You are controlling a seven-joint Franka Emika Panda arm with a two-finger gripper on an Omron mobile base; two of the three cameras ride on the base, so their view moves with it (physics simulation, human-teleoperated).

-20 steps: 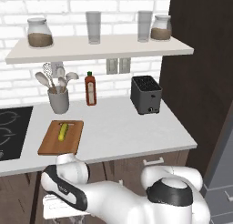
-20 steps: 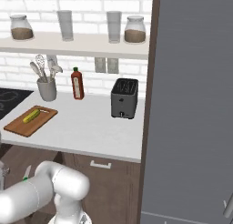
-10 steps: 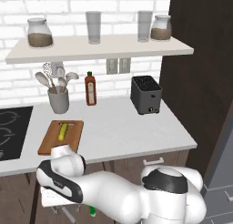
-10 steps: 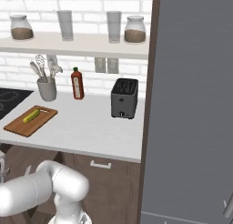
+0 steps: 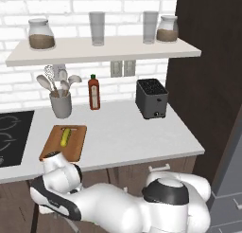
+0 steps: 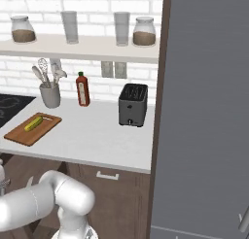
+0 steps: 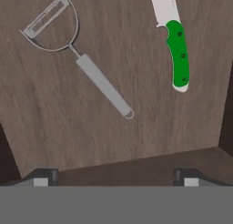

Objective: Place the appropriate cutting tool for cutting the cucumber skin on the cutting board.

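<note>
In the hand view the cutting tool, a grey metal peeler, lies flat on a brown wooden drawer floor, its forked head at the upper left. A green-handled knife lies apart from it at the upper right. My gripper hovers above them, open, with nothing between its fingertips. On the counter rests the cutting board, and the yellow-green cucumber lies on it. My arm reaches down below the counter's front edge at the left.
A black toaster, a red-brown bottle and a grey utensil holder stand at the back of the counter. A stovetop adjoins the board's left. A shelf carries jars and glasses. Dark drawer walls bound the hand view.
In the left base view my arm's white links have swung up and left, now in front of the counter edge below the board. Nothing on the counter has moved.
</note>
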